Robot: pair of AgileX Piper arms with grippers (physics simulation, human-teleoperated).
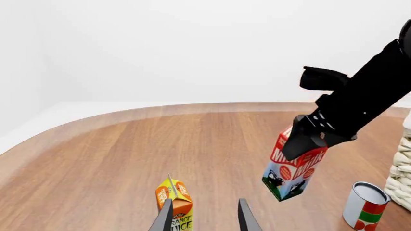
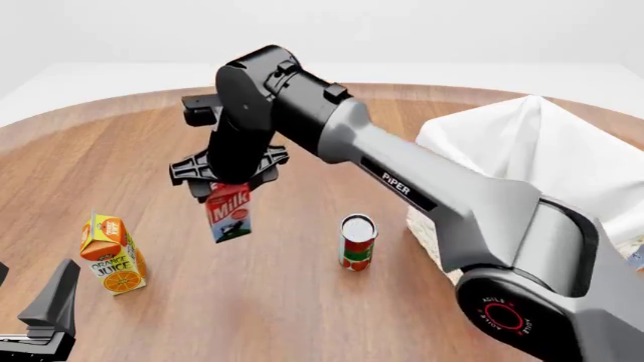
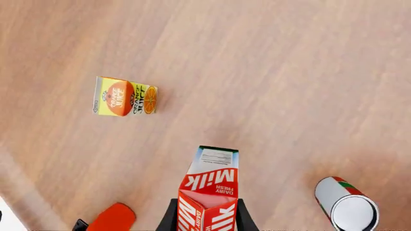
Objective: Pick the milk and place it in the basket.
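Right arm: nearest the front camera and the biggest thing seen. It is stretched out over the table.
Basket: big, with a white cloth over its rim. It is seen at the right side of the table, well apart from the milk.
Right claw: closed on the top of the milk, one finger on each side.
Milk: held up off the table and tilted a little. It hangs between the juice and the can.
Juice: stands on the table, left of the milk, not touched.
Can: stands between the milk and the basket.
Left claw: held open near the juice, with nothing in it.
Step now: the milk is lifted and must be carried.
Next move: the milk should be swung right, kept above the can and the rim, then let go inside the basket.
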